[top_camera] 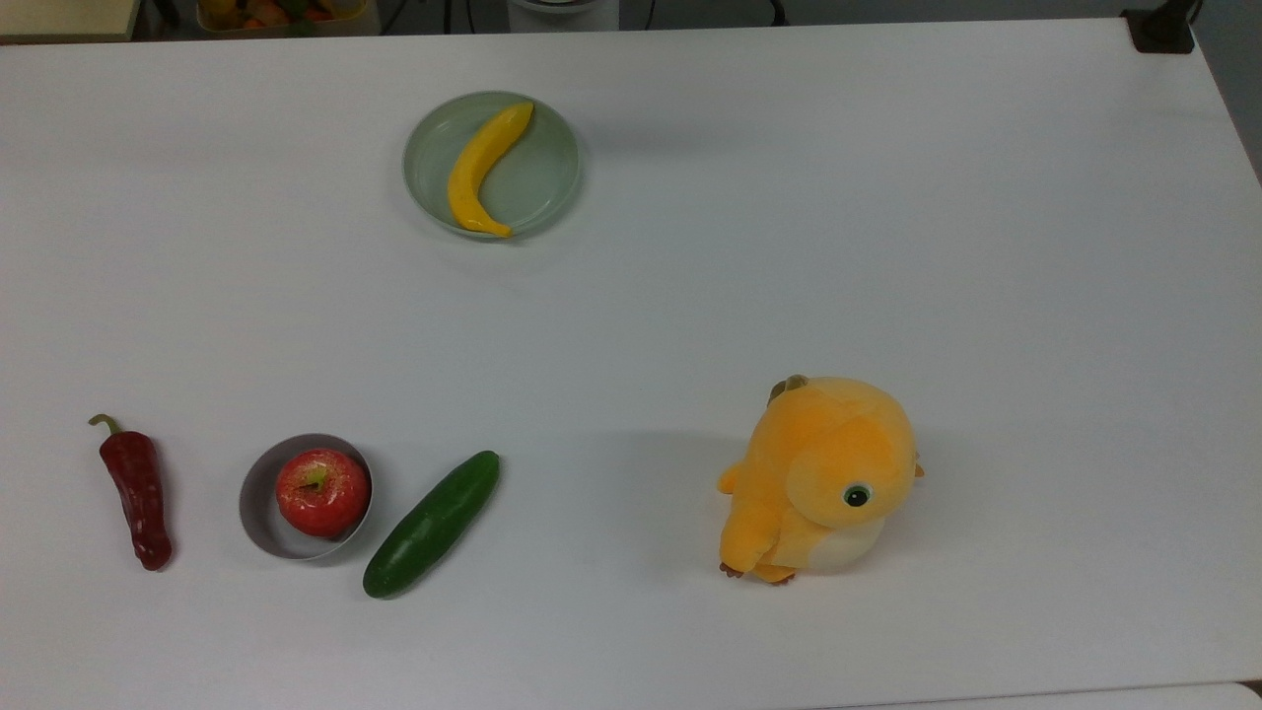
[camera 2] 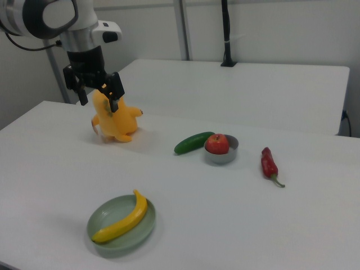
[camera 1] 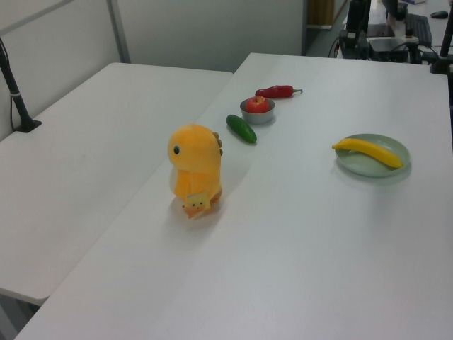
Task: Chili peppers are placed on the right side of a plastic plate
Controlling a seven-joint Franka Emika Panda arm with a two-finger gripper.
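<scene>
Fingers spread apart, empty, hanging high in the right view's far left, in front of one plush. Nothing done yet: one chili lying on the tabletop at the top view's near left, well apart from one plate carrying one banana. Grasp, carry, placement all left. Also one bowl, one apple, one cucumber.

I'm looking at a lab or office test room. The white table is plain and bare-topped, with a second white table beside it, behind the open jaws of the gripper in the right view. Grey partition walls close the space, a black clamped pole stands beyond the gripper, and a desk with a keyboard sits far off.
</scene>
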